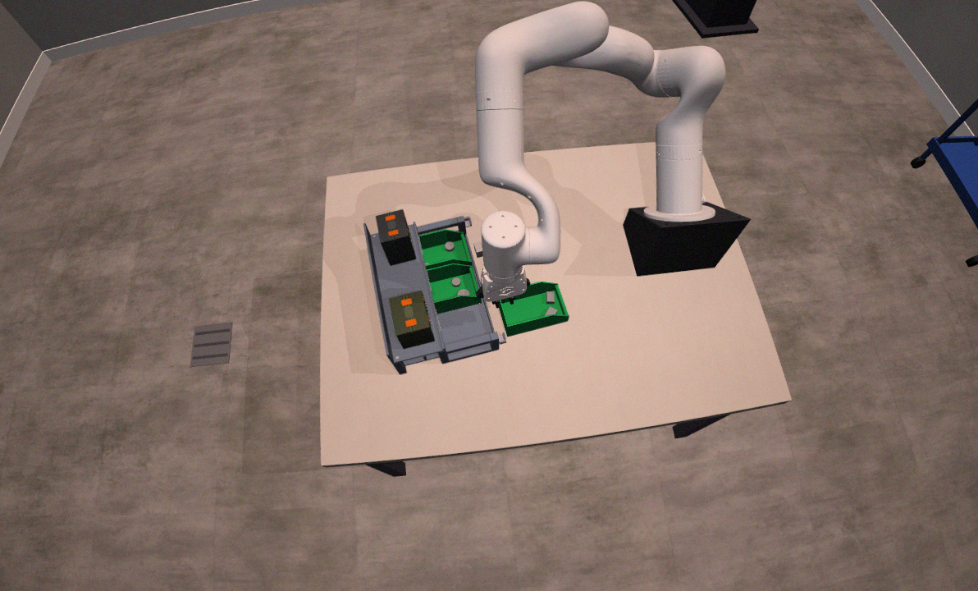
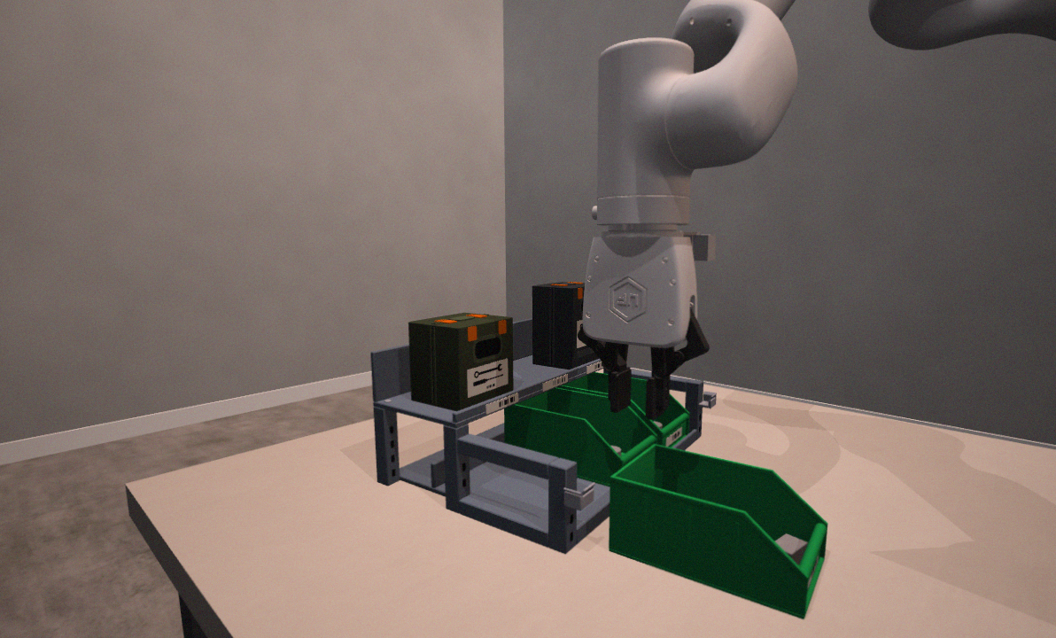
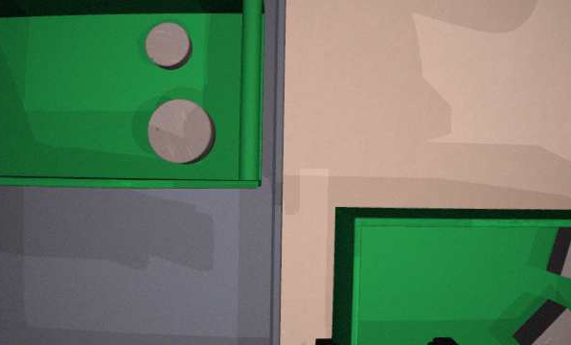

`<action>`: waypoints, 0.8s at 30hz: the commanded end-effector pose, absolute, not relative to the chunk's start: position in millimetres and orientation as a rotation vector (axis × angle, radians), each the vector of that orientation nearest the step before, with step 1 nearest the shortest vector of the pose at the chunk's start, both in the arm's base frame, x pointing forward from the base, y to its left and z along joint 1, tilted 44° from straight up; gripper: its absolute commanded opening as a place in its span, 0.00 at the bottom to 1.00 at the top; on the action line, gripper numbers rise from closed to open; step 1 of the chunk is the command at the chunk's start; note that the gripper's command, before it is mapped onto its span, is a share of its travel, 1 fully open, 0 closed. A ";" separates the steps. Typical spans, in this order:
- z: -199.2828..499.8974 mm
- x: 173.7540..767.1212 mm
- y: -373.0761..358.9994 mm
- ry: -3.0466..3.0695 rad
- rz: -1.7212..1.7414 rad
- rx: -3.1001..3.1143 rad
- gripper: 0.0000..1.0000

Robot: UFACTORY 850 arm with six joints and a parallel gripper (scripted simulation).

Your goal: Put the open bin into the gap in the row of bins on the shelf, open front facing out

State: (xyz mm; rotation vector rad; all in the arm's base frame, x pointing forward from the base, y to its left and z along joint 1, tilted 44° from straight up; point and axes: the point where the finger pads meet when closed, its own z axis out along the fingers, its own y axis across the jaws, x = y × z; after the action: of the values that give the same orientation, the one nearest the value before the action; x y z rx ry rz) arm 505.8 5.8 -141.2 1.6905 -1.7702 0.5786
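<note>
The loose green bin (image 1: 527,313) (image 2: 674,519) (image 3: 410,268) stands upright on the table in front of the shelf. Its closed back faces the shelf and its low open front faces away. Two grey parts (image 1: 550,296) (image 3: 554,331) lie near its front. My gripper (image 1: 504,302) (image 2: 638,402) (image 3: 383,342) points down, partly open and empty, above the bin's back end. In the wrist view its fingertips show at the bottom edge, either side of the back wall. The gap (image 1: 467,325) (image 2: 508,486) (image 3: 123,287) is at the row's near end, behind the front lip (image 3: 276,268).
Two green bins (image 1: 442,292) (image 2: 539,428) (image 3: 75,96) with round parts stand in the row beside the gap. The low upper board (image 1: 402,277) carries an olive case (image 1: 409,316) (image 2: 460,361) and a black case (image 1: 394,235) (image 2: 551,325). A bracket (image 2: 579,494) juts from the shelf's near front post.
</note>
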 end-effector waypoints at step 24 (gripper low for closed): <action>-153.7 504.7 -5.8 -1.771 0.580 1.692 0.34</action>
State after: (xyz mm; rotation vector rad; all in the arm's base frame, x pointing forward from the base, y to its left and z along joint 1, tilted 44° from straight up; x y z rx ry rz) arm 504.5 -3.3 -150.9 1.6908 -1.7707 0.5790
